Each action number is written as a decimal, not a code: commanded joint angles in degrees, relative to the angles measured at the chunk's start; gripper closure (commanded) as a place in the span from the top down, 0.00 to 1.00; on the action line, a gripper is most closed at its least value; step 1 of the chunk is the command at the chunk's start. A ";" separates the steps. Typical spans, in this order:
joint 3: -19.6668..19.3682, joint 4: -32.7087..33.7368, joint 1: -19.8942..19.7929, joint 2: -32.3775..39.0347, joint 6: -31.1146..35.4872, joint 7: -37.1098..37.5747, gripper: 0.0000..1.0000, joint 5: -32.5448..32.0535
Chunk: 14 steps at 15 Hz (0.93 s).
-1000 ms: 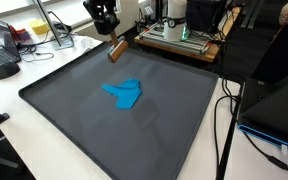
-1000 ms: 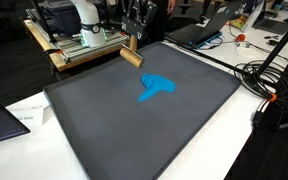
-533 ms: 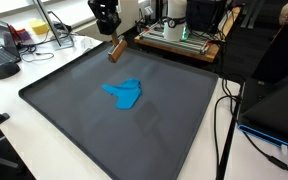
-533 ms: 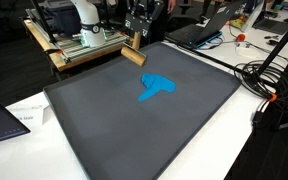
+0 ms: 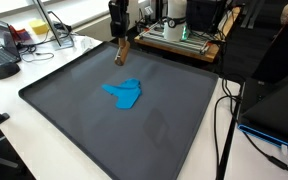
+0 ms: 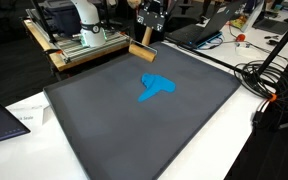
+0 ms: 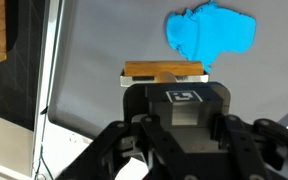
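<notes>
A light wooden roller [image 5: 122,53] hangs tilted above the far edge of the dark grey mat [image 5: 84,120], with my gripper [image 5: 120,40] shut on its top. In the other exterior view the same roller [image 6: 142,52] hangs under the gripper [image 6: 145,38]. A piece of blue dough [image 5: 124,92] lies flat near the middle of the mat, a short way in front of the roller. In the wrist view the roller [image 7: 165,70] shows just beyond the gripper [image 7: 166,82], and the blue dough [image 7: 210,32] lies further ahead to the right. The fingertips are hidden by the gripper body.
A wooden frame with equipment [image 5: 179,38] stands behind the mat. Black cables [image 5: 227,110] and a dark case [image 5: 274,110] lie beside one edge. A laptop [image 6: 209,25] and more cables [image 6: 269,80] sit near the far corner; papers [image 6: 24,112] lie at another side.
The gripper has carried the wooden roller sideways along the mat's far edge. The dough has not moved.
</notes>
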 commanded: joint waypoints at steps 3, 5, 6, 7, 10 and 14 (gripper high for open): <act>2.76 -0.63 2.99 -0.62 0.69 -1.33 0.22 -7.27; 3.74 -1.30 3.96 -0.85 2.15 -2.17 0.22 -9.23; 4.13 -1.51 4.33 -0.84 2.78 -2.70 0.22 -9.84; 4.48 -1.86 4.63 -0.89 3.90 -3.23 0.22 -10.13; 5.19 -3.52 5.27 -1.10 7.83 -5.01 0.22 -9.91; 5.73 -6.72 5.89 -1.06 14.00 -4.60 0.22 -11.31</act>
